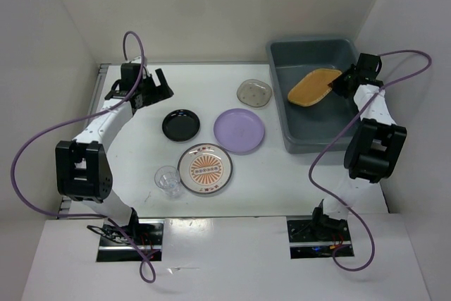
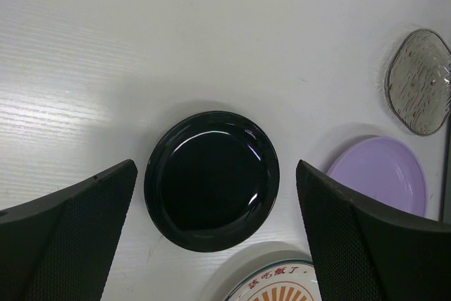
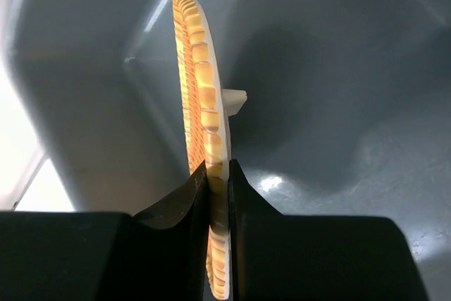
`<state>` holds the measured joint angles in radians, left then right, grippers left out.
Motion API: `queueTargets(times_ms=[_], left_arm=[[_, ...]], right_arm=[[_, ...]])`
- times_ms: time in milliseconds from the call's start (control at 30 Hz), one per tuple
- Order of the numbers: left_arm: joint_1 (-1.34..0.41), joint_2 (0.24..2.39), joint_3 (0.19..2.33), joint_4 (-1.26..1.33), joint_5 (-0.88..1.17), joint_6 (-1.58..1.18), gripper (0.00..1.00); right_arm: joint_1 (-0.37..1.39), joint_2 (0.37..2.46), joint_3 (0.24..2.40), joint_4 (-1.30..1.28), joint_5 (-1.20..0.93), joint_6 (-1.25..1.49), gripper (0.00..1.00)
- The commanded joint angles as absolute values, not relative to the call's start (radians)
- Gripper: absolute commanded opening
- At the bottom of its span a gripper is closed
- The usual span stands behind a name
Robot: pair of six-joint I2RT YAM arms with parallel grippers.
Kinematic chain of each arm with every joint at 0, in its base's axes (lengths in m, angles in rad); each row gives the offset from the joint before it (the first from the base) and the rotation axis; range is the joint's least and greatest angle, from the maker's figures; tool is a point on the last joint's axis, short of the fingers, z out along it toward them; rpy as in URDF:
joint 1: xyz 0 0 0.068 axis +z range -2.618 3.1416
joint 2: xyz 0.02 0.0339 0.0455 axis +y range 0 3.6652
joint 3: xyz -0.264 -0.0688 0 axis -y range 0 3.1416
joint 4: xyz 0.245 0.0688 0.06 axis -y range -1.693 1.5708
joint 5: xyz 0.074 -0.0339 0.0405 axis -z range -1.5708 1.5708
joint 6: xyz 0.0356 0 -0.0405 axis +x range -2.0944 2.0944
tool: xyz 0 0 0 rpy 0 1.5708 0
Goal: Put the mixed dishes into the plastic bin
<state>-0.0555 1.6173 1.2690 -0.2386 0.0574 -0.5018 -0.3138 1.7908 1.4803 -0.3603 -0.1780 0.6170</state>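
Note:
My right gripper is shut on the rim of the tan plate, holding it tilted inside the grey-blue plastic bin; the right wrist view shows the tan plate edge-on between my fingers above the plastic bin's floor. My left gripper hangs open above the small black dish, which lies between the fingers in the left wrist view as the small black dish. On the table lie the lavender plate, sunburst plate, smoky dish and glass cup.
White walls enclose the table at the back and both sides. Purple cables loop from both arms over the table's left and right sides. The bin stands at the far right corner.

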Motion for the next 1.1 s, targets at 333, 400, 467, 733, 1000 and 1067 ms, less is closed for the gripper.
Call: queueTargets(times_ms=[333, 400, 467, 733, 1000, 1067], left_arm=[[-0.052, 1.569, 1.226, -0.209, 0.055, -0.482, 1.00], [-0.052, 1.569, 1.226, -0.209, 0.055, -0.482, 1.00], [-0.052, 1.569, 1.217, -0.209, 0.046, -0.482, 1.00], [-0.043, 1.560, 1.207, -0.190, 0.037, -0.482, 1.00], [-0.043, 1.551, 1.189, -0.179, 0.015, -0.482, 1.00], [-0.043, 1.551, 1.189, -0.179, 0.005, -0.482, 1.00]], right_arm=[[-0.313, 1.943, 1.595, -0.247, -0.189, 0.701, 0.01], [-0.313, 1.968, 1.606, -0.259, -0.173, 0.701, 0.01], [-0.313, 1.979, 1.618, -0.270, -0.152, 0.701, 0.05], [-0.313, 2.019, 1.618, -0.347, -0.111, 0.681, 0.31], [-0.313, 2.028, 1.609, -0.367, -0.041, 0.681, 0.39], [-0.313, 2.028, 1.609, -0.377, -0.031, 0.681, 0.43]])
